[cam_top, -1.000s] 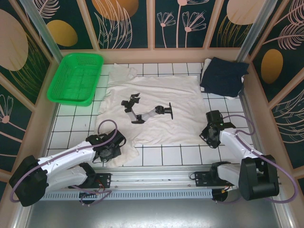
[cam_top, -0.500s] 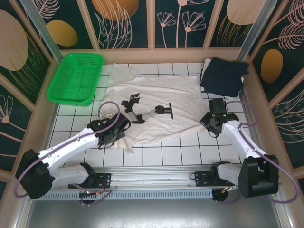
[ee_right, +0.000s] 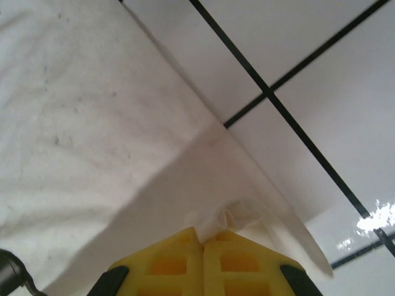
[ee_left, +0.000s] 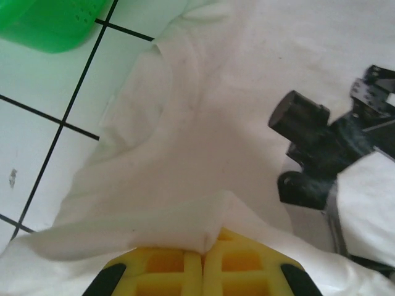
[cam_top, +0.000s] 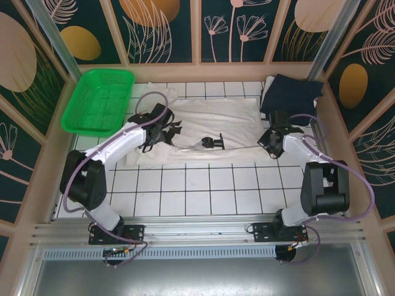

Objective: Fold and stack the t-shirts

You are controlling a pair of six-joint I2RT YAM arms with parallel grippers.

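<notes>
T-shirts, three: one cream t-shirt (cam_top: 216, 114), one dark navy t-shirt (cam_top: 290, 95) and one white t-shirt under the navy one. Baskets, one: a green mesh basket (cam_top: 99, 98). Tables, one: a white tiled table (cam_top: 197, 191). Robot arms, two, white with black joints: one left arm (cam_top: 117, 145), one right arm (cam_top: 308, 154). Grippers, two: one left gripper (cam_top: 162, 131), one right gripper (cam_top: 271, 139). Yellow fingers (ee_left: 166, 268), two on each gripper in the wrist views, four in all. Purple cables (cam_top: 145, 97), two, one looping along each arm. Dark prints on the cream cloth, one: a black robot-arm print (cam_top: 213, 143).
</notes>
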